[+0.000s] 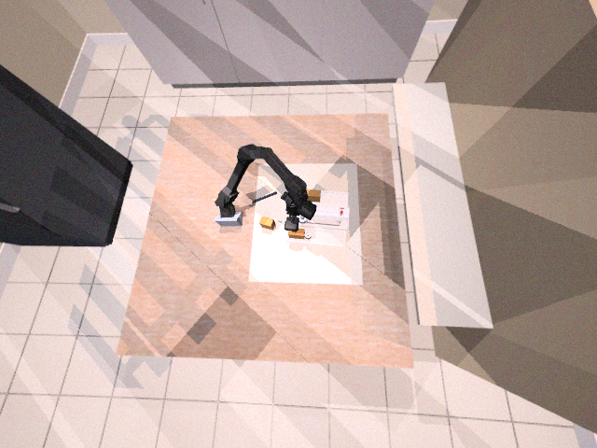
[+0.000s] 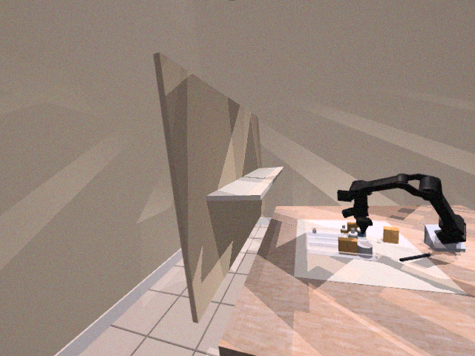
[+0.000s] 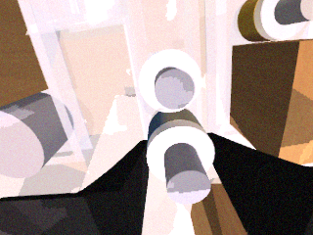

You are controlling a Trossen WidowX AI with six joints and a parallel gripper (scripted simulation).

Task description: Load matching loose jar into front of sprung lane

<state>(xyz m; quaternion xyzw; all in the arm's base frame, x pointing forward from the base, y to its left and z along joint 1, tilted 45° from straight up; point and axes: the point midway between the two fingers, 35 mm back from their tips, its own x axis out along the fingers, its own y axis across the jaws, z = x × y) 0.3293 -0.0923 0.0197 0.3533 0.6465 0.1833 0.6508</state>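
My gripper [image 3: 176,142] [image 1: 292,222] [image 2: 361,230] is shut on a small jar [image 3: 180,165] with a white shoulder and a grey cap. It holds the jar upright at the front end of the clear lane [image 3: 93,73] [image 1: 329,212] [image 2: 326,239]. A matching jar [image 3: 171,86] stands in the lane just ahead of the held one; I cannot tell whether they touch. The pusher plate is just behind the matching jar; a red mark [image 1: 341,211] [image 2: 313,231] shows at the lane's far end in the top view. The lane floor under the held jar is hidden.
A larger grey-lidded jar [image 3: 30,137] [image 2: 364,247] stands left of the lane mouth, and another jar [image 3: 274,17] at the far right. Brown boxes [image 3: 266,98] [image 1: 267,222] [image 1: 313,194] [image 2: 347,244] flank the lane. A black stick [image 1: 262,196] [image 2: 414,256] lies near the arm's base.
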